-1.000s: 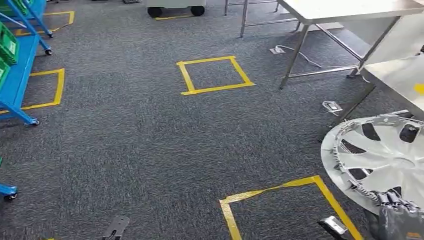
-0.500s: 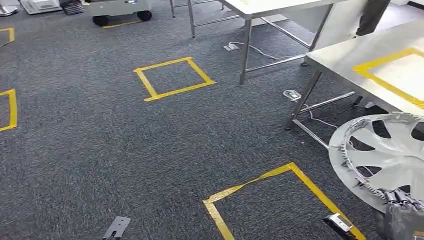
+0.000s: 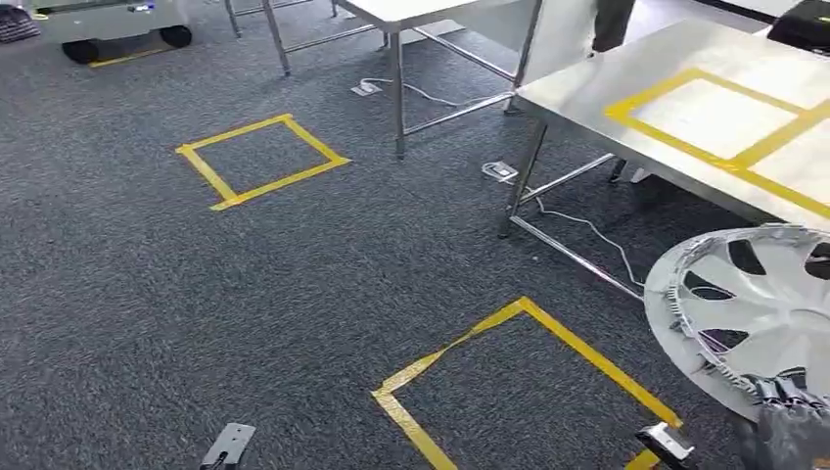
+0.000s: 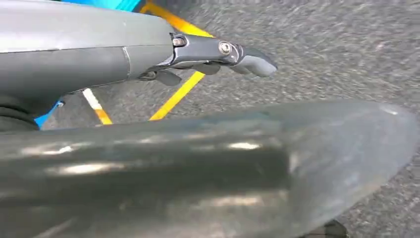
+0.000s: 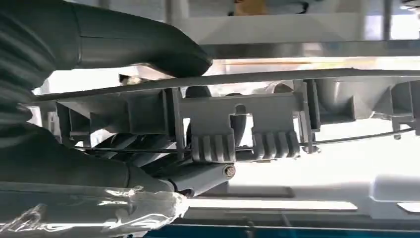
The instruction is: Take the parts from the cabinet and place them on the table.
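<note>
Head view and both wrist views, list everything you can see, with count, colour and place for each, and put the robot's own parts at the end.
wheel cover: one, silver-white, at the right edge over the carpet, held by its lower rim
near table: one, steel, upper right, with yellow taped rectangles on top
far table: one, steel, top centre
floor squares: two, yellow tape, one far left of centre, one near the bottom
cables and sockets: white, on the carpet under the tables
wheeled cart: one, light grey, top left corner
person's leg: dark, behind the near table
right hand: dark grey, bottom right, grips the wheel cover's rim
left hand: grey, over the carpet, holds nothing, fingers apart
</note>
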